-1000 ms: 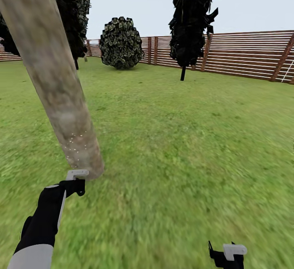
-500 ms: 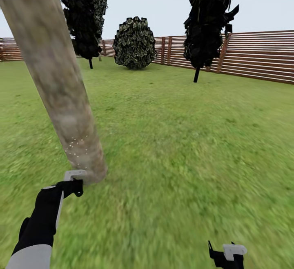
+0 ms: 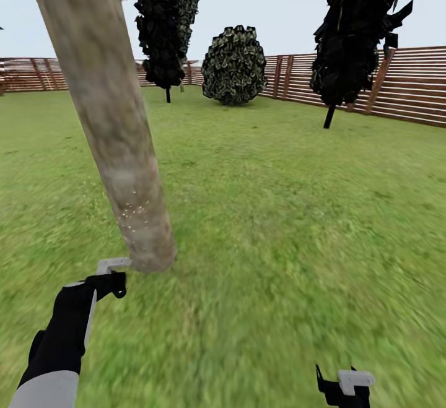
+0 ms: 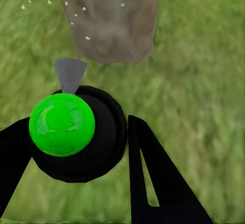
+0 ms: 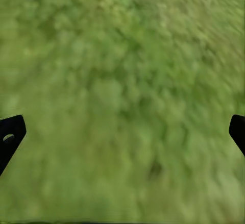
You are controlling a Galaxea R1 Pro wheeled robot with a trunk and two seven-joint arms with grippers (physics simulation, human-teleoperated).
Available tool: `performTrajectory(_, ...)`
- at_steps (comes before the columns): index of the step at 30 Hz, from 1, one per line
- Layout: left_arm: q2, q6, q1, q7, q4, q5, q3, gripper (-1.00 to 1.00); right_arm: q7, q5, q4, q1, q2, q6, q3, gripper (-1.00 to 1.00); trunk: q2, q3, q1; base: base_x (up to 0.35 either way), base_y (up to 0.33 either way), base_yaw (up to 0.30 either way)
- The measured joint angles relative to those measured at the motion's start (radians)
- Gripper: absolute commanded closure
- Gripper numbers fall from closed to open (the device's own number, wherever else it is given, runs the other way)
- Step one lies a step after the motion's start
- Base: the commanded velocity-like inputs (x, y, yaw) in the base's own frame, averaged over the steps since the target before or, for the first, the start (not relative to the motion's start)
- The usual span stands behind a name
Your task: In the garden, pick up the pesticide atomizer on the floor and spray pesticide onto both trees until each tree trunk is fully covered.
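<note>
While the head view shows the left gripper (image 3: 114, 269) by the tree trunk (image 3: 114, 129) base, its wrist view shows fingers clamping the pesticide atomizer (image 4: 76, 132) near the speckled bark. Right gripper (image 5: 122, 132) spread wide over grass.

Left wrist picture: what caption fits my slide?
Left end effector holds the atomizer, nozzle aimed at the speckled tree trunk.

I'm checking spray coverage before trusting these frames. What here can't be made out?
- Far side of the tree trunk: hidden by the trunk itself in the head view.
- Trunk top: cut off by the head view's upper edge.
- Sprayer body: in the left wrist view, hidden beneath its own green cap between the left gripper fingers.
- Right gripper: only fingertips at the right wrist view's edges.
</note>
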Motion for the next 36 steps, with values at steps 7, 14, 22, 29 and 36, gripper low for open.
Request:
performTrajectory(7,0.000,0.000,0.000,0.000,0.000,-0.001,-0.001,1.00,0.000,0.000,0.000,0.000,-0.001,0.000,0.000,-1.00,0.000,0.000,-0.001,0.012,-0.266,0.062)
performTrajectory(14,0.001,0.000,0.000,0.000,0.000,-0.002,0.000,1.00,0.000,0.000,0.000,0.000,-0.001,0.000,0.000,-1.00,0.000,0.000,-0.001,0.106,-0.271,0.011)
performTrajectory(22,0.001,0.000,0.000,0.000,0.000,-0.004,0.000,1.00,0.000,0.000,0.000,0.000,0.001,0.000,0.000,-1.00,0.000,0.000,-0.001,0.117,-0.272,0.248)
performTrajectory(29,0.001,0.000,0.000,0.000,0.000,-0.004,0.000,1.00,0.000,0.000,0.000,0.000,0.001,0.000,0.000,-1.00,0.000,0.000,-0.001,0.124,-0.272,0.278)
performTrajectory(36,0.002,-0.001,-0.004,0.004,0.055,-0.001,0.002,1.00,-0.001,0.000,-0.002,0.000,-0.001,0.000,-0.001,-1.00,0.000,0.000,-0.001,0.166,-0.252,0.062)
